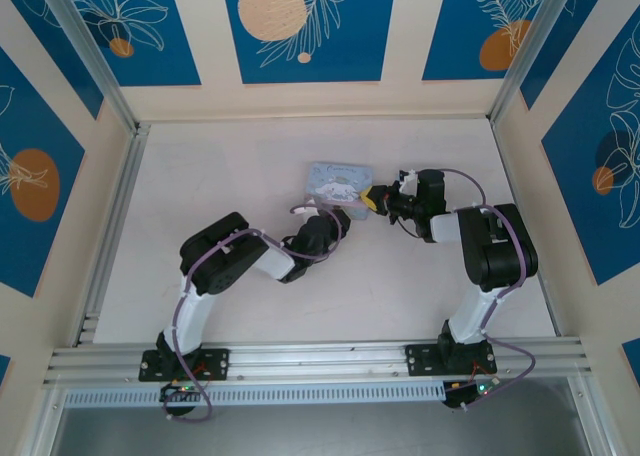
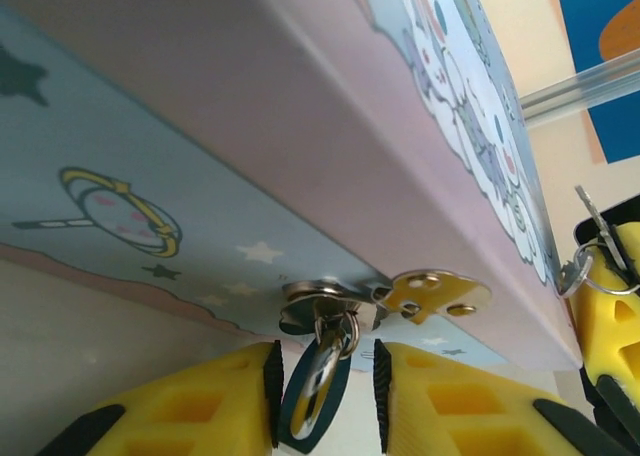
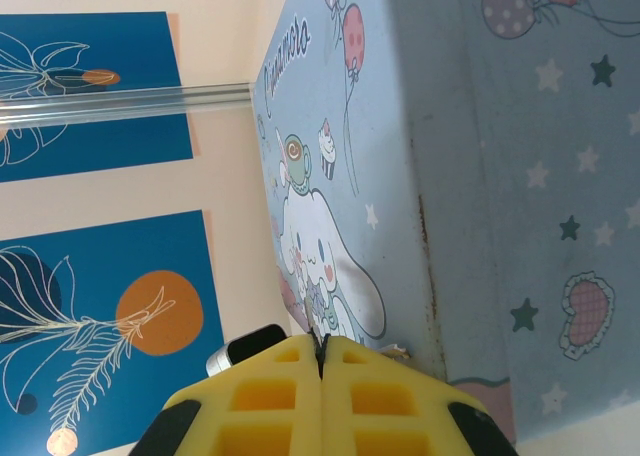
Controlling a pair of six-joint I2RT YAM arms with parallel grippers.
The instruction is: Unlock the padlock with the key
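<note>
**Item: padlock step, key not yet inserted.**

1. Left fingers point(image 2: 190, 406), nearest to us: yellow, part open, one on each side of the padlock. We see a slim gap on at least one side, so we do not count this as a firm hold.
2. Padlock point(image 2: 310, 388): tiny, dark bluish, bright shackle, hanging between those fingers from the tin's front edge.
3. Hasp point(image 2: 440, 294): brass-coloured tab, just beside the shackle on the tin's edge.
4. Tin point(image 2: 300, 106): pale blue, cartoon-printed, resting on the bench point(image 1: 200, 176) mid-table, directly behind the padlock.
5. Right fingers point(image 3: 270, 396): pressed together, close against the tin's corner.
6. Key point(image 2: 597, 216): thin metal blade on a wire ring point(image 2: 578, 271), sticking out at the right fingers' tip and apparently pinched there. It is near the padlock, but clear of it.

Step in hand, by our judgement: steadying the padlock. The next move needs a firm pinch on the lock body, the keyhole turned towards the key, and the blade lined up with it. We cannot see the keyhole.
</note>
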